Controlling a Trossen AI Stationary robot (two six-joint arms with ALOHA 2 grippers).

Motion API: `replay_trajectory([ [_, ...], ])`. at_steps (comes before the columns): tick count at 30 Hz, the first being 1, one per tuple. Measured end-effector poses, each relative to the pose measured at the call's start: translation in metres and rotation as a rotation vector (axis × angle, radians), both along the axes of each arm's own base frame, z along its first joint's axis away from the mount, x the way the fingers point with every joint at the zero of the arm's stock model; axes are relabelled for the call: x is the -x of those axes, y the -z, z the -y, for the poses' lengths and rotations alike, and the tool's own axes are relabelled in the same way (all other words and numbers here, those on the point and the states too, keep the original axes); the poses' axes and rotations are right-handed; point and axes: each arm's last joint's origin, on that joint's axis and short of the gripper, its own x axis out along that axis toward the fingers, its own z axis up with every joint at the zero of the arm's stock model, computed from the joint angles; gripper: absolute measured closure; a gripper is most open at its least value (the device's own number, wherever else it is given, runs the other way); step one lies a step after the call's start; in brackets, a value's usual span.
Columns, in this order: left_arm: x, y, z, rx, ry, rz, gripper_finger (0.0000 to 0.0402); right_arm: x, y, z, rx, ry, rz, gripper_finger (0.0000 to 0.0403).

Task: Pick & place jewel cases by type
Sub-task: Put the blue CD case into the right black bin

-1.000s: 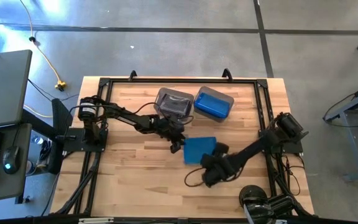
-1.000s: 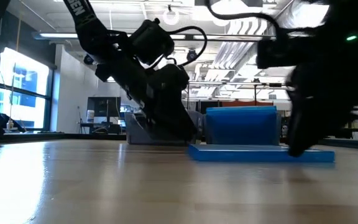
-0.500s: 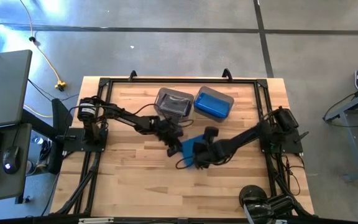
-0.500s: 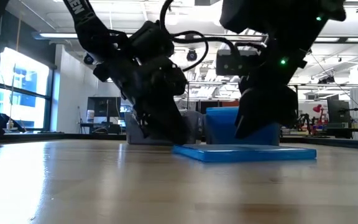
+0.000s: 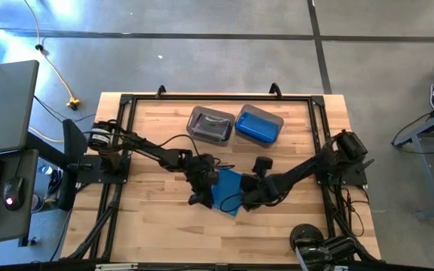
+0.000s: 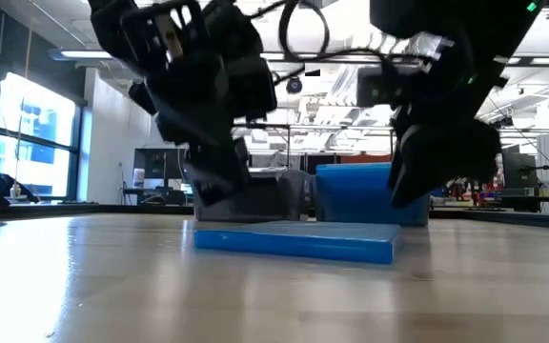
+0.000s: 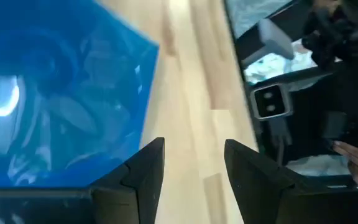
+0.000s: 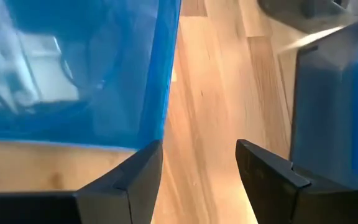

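Note:
One blue jewel case (image 5: 226, 194) lies flat on the wood in the table's middle, turned so a corner points at the near edge (image 6: 294, 240). My left gripper (image 5: 201, 193) hovers open at its left side, with its fingers over bare wood beside the case's edge (image 7: 55, 93). My right gripper (image 5: 252, 191) hovers open at its right side, one finger over the case's edge (image 8: 73, 68). In the low view both grippers (image 6: 213, 191) (image 6: 427, 181) stand above the case with a gap under them. The other cases sit in two bins.
Two translucent grey bins stand side by side near the far edge: the left one (image 5: 211, 124) holds dark cases, the right one (image 5: 259, 126) holds blue cases (image 6: 370, 195). A black frame rail (image 5: 202, 98) runs around the table. Bare wood lies on the near side.
The blue case has slid along the table toward the near-left and turned, so a corner now faces the near edge. My right gripper moved a little toward the far edge. My left gripper moved toward the near edge and now stands at the case's left side.

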Motion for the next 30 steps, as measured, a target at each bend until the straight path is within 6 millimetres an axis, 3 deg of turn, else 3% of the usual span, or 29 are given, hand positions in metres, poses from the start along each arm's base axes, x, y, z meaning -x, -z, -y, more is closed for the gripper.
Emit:
replay_trajectory([
  [4,0.004,-0.018,-0.001,0.015,0.021,0.052,0.0234,0.009,-0.018,-0.007,-0.083,0.069,0.082,0.0202],
  [8,0.008,-0.029,-0.005,-0.093,-0.036,0.094,0.0234,0.015,-0.027,-0.019,-0.241,0.139,0.143,0.0202],
  [15,0.015,-0.018,-0.029,-0.399,-0.288,-0.035,0.0234,0.018,-0.002,-0.039,-0.379,0.077,0.224,0.0202],
  [23,0.011,0.012,-0.061,-0.179,-0.494,-0.296,0.0235,0.027,0.027,-0.033,-0.392,0.001,0.278,0.0202],
  [30,0.006,0.022,-0.07,-0.026,-0.497,-0.33,0.0235,0.033,0.042,-0.029,-0.45,-0.027,0.361,0.0202],
])
